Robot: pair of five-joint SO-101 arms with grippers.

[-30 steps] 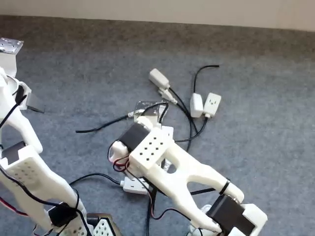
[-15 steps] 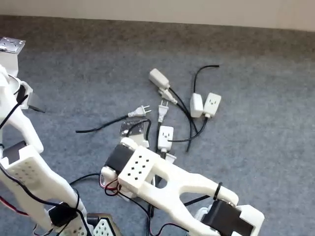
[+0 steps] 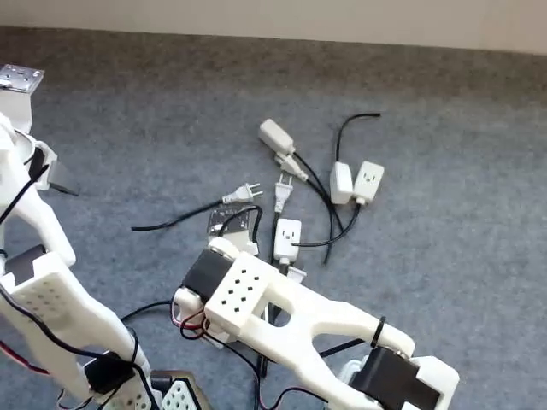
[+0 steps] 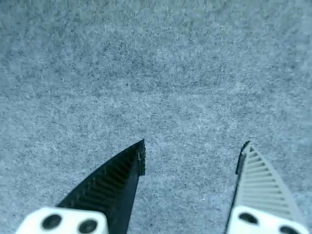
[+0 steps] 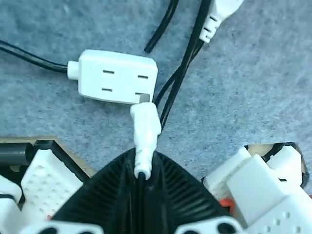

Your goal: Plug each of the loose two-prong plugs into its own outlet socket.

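Note:
My right gripper (image 5: pixel 141 168) is shut on a white two-prong plug (image 5: pixel 145 127). The plug's prong end touches the near corner of a white outlet block (image 5: pixel 114 77), beside one of its slots; I cannot tell whether it is in. In the high view the right arm (image 3: pixel 265 307) covers that block. Beyond it lie two loose plugs (image 3: pixel 244 193) (image 3: pixel 282 191) and an outlet (image 3: pixel 288 234). Farther back are one outlet (image 3: pixel 275 134) and a pair of outlets (image 3: pixel 355 181). My left gripper (image 4: pixel 192 151) hangs open above bare grey carpet, holding nothing.
Black cables (image 3: pixel 329 213) cross the carpet between the outlets, and two run past the held plug (image 5: pixel 178 73). Another white plug (image 5: pixel 219 12) lies beyond the block. The left arm (image 3: pixel 43 290) stands at the left edge. Arm bases and a brown board (image 3: pixel 171 384) sit at the front.
The right arm has pulled back toward the front left, uncovering the two loose plugs and the middle outlet. Over the last half second it has hardly moved. The left arm has stayed still.

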